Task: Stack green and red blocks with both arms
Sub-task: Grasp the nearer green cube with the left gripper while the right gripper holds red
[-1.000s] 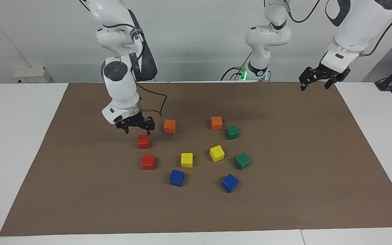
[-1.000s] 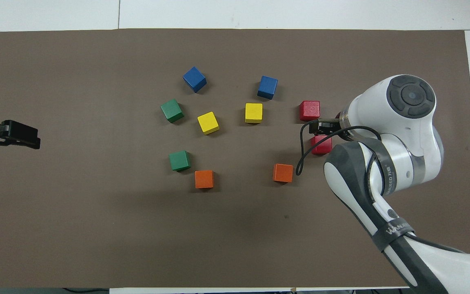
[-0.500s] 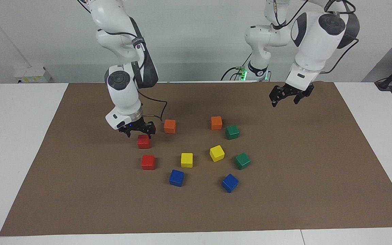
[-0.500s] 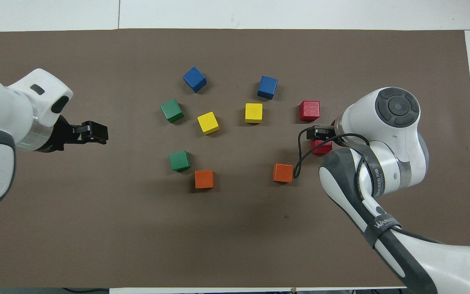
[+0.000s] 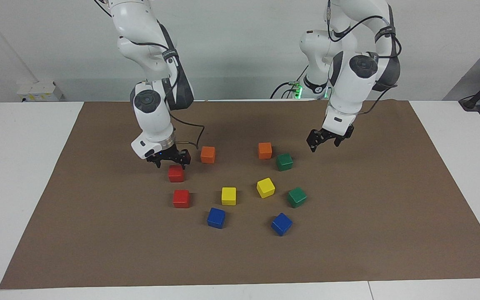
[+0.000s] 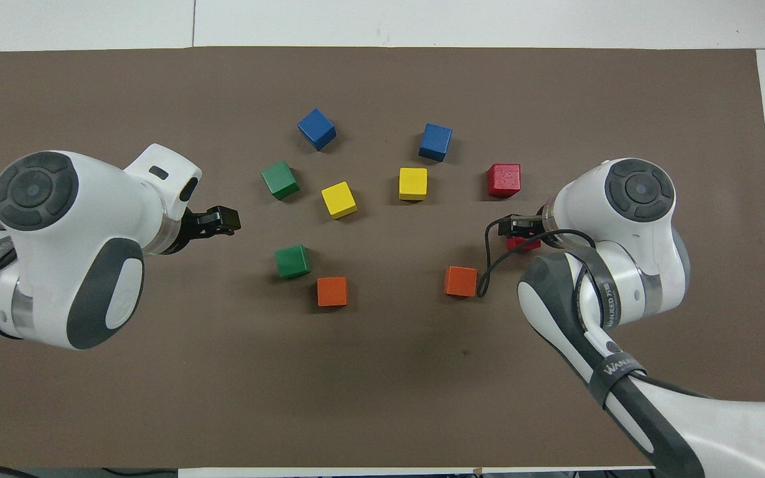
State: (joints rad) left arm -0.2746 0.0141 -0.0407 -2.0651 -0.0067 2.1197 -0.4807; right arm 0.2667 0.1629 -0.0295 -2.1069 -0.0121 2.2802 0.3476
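Note:
Two red blocks (image 5: 176,173) (image 5: 181,198) lie on the brown mat toward the right arm's end, and two green blocks (image 5: 284,161) (image 5: 296,197) toward the left arm's end. My right gripper (image 5: 170,163) hangs open just above the red block nearer the robots. From overhead that red block (image 6: 523,243) is partly covered by the right gripper (image 6: 515,228), while the other red block (image 6: 504,180) shows fully. My left gripper (image 5: 324,146) is open and empty, well above the mat beside the nearer green block (image 6: 293,261), apart from it. In the overhead view the left gripper (image 6: 223,220) lies between the two green blocks' rows.
Two orange blocks (image 5: 208,154) (image 5: 265,150) lie nearest the robots. Two yellow blocks (image 5: 228,196) (image 5: 265,187) sit in the middle of the cluster, and two blue blocks (image 5: 216,217) (image 5: 281,223) lie farthest out. The brown mat (image 5: 390,233) spreads wide around the cluster.
The left arm has swung in from the table's end and come down toward the green blocks. The right gripper has sunk a little closer to the red block. No block has moved.

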